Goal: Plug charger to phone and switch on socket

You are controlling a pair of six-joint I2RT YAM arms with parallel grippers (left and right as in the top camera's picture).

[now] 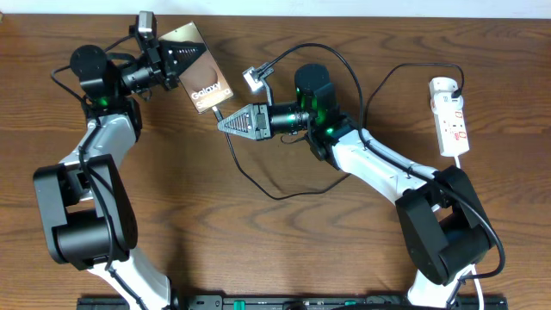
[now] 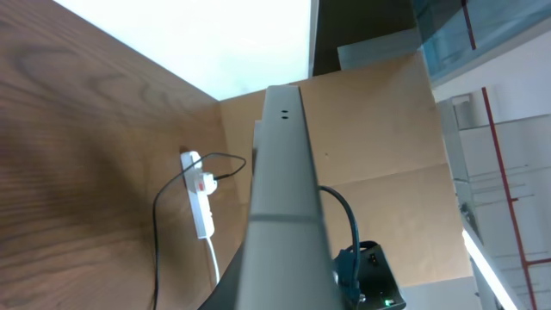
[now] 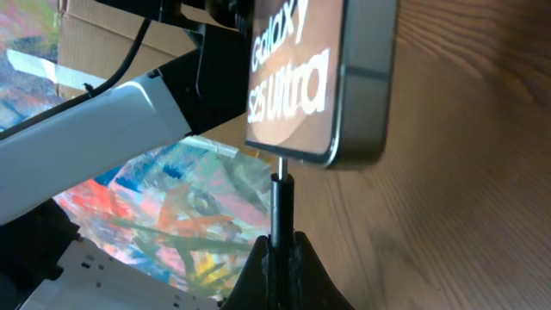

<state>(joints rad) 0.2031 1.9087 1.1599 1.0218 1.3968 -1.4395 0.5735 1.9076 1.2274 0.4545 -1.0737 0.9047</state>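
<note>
Wood tabletop: right gripper (image 1: 221,121) pinches the charger (image 3: 280,202) tip, its axis aimed straight at the bottom edge of the phone (image 1: 200,73) — looks like it's touching. Opposite side, left gripper (image 1: 175,63) clamps the phone — socket (image 1: 450,116) sits well right of it.

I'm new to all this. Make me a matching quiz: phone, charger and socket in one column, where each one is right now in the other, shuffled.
1 phone
2 charger
3 socket

A lying on the table, far right
B pinched in the right gripper
C gripped by the left gripper

Pairs: 1-C, 2-B, 3-A.
</note>
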